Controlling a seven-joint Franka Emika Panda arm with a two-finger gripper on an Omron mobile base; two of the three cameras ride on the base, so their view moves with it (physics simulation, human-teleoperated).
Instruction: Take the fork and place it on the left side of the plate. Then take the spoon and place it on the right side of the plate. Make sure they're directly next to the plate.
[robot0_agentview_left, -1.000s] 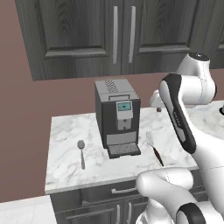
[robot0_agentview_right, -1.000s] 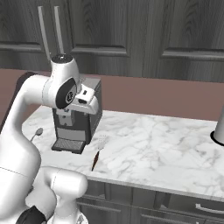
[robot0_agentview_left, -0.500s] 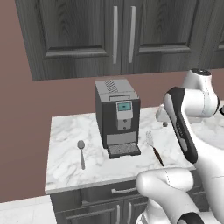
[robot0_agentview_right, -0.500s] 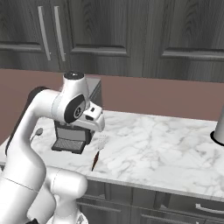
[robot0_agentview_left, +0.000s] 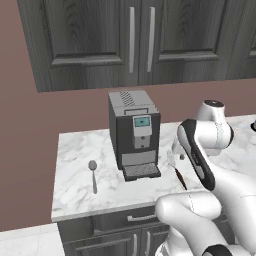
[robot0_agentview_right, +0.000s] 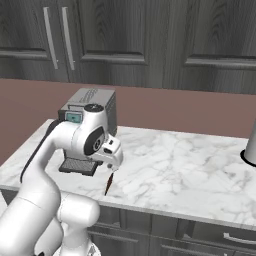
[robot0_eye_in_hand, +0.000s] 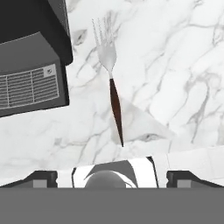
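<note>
A white marble counter (robot0_agentview_left: 80, 192) runs under dark wood-grain cabinets (robot0_agentview_left: 140, 40), with a brownish-red wall between them. A dark coffee machine (robot0_agentview_left: 134, 134) stands on the counter toward its left end, its drip tray facing the front edge. The fork (robot0_eye_in_hand: 111, 83) lies flat on the marble just to the right of that machine, pale tines pointing toward the wall and dark brown handle toward the counter's front edge; in the left base view part of it (robot0_agentview_left: 179, 177) shows beside the robot's forearm. The spoon (robot0_agentview_left: 93, 174) lies on the other side of the machine, well apart from the fork, its oval bowl toward the wall and its thin handle toward the front edge. The gripper (robot0_eye_in_hand: 112, 178) hangs above the handle end of the fork, its fingers spread wide at either side of the hand view with nothing between them, and it does not touch the fork. In the right base view the hand (robot0_agentview_right: 112, 155) points down over the counter just in front of the machine.
</note>
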